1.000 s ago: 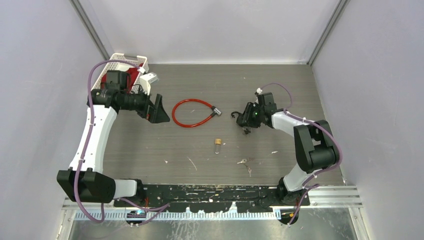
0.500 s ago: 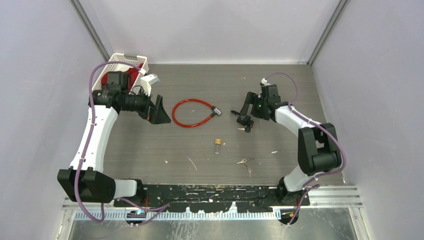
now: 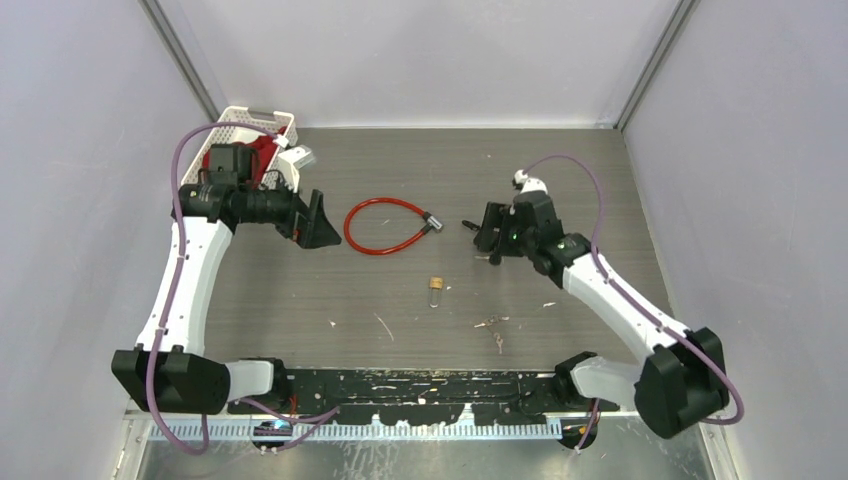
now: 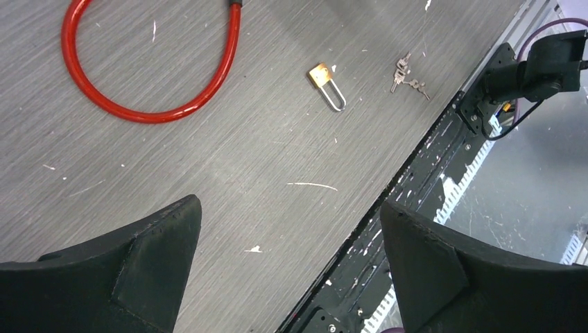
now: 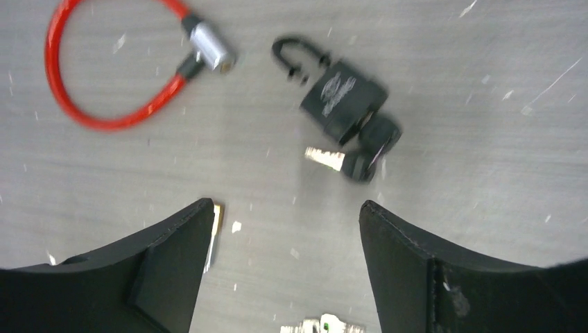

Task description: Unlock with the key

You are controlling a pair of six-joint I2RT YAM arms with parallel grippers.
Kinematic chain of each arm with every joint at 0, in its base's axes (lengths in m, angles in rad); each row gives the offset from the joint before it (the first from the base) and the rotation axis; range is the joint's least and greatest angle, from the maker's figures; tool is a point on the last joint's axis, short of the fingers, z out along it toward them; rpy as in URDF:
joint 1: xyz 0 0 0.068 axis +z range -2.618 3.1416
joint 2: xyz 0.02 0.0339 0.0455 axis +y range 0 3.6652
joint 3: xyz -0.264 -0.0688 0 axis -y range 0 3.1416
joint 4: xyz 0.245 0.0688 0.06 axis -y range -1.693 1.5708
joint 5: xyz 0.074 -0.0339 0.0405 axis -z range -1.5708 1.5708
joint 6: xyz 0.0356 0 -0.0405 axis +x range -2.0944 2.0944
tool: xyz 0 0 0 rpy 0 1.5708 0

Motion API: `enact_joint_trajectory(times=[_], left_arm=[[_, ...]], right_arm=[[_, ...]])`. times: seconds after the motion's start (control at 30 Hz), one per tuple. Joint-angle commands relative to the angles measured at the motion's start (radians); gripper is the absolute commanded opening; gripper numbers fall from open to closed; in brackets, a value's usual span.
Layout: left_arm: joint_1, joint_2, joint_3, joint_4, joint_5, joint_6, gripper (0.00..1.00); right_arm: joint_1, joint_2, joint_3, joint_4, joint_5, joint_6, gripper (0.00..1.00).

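Note:
A black padlock (image 5: 342,97) lies on the table, its shackle free at one end. Black-headed keys (image 5: 366,149) lie against its base, one silver blade pointing left; the blur hides whether a key sits in the lock. My right gripper (image 5: 281,267) is open and empty, hovering above and just near of the padlock. In the top view it (image 3: 487,236) covers most of the padlock, whose shackle (image 3: 467,225) sticks out to the left. My left gripper (image 3: 318,225) is open and empty, left of the red cable lock; its jaws also show wide apart in the left wrist view (image 4: 291,257).
A red cable lock (image 3: 385,225) lies mid-table, also visible in the right wrist view (image 5: 104,76). A small brass padlock (image 3: 436,290) and a bunch of silver keys (image 3: 490,324) lie nearer the front. A white basket (image 3: 250,122) stands at the back left.
My right arm has swung its elbow out to the near right and the gripper has lifted off the black padlock, staying over it. The left arm has barely moved.

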Motion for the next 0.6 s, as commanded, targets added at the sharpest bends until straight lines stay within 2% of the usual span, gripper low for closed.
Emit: enact_joint_trajectory(times=[0.0,0.17,0.33,0.57], left_arm=[[0.003,-0.041,0.015,0.065,0.031,-0.021,0.99],[0.004,-0.034,0.0,0.083,0.051,-0.042,0.99],[0.003,-0.018,-0.008,0.072,0.066,-0.042,1.0],[0.003,-0.033,-0.036,0.09,0.093,-0.035,0.99]], right_arm=[[0.127,-0.108,-0.07,-0.14,0.085,0.111,0.79],[0.24,-0.207,-0.16,-0.245,0.121,0.237,0.7],[0.31,-0.236,-0.221,-0.328,0.129,0.332,0.65],[0.377,-0.237,-0.287,-0.317,0.114,0.412,0.6]])
